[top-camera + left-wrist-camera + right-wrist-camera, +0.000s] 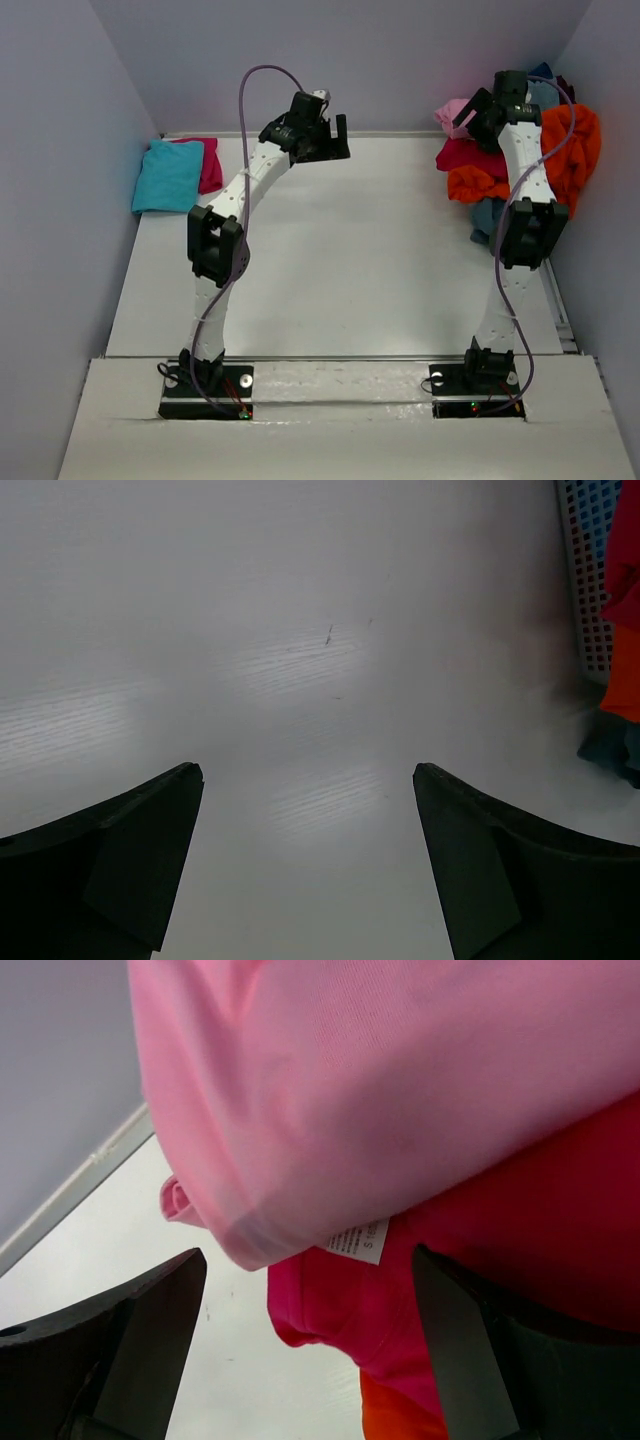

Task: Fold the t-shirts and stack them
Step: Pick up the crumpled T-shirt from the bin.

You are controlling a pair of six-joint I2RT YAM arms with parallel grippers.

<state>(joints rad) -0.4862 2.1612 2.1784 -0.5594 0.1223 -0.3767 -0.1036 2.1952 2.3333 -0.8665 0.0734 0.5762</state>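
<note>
Two robot arms, the white-and-black left arm (215, 245) and right arm (525, 215), reach over a pale grey table (330, 260) in the top view. Two folded t-shirts lie at the frame's upper left, a turquoise cloth shirt (168, 176) resting on a magenta cloth shirt (211, 165). One loose heap sits at the upper right, showing a light pink cloth shirt (452, 113), a second magenta shirt (466, 153), orange cloth (478, 184) and grey-blue cloth (487, 218). A larger orange patch (575, 145) drapes at the far right; whether the orange is one shirt or two cannot be told. The right gripper (308, 1255) hangs at the heap, its two jaws wide apart and gripping nothing. The light pink shirt's hem fills the top of its wrist view, with one white care label (358, 1241) just below. The left gripper (308, 770) hovers over the table near the upper middle, both jaws spread wide. One white perforated panel (585, 590) edges the left wrist view's upper right.
</note>
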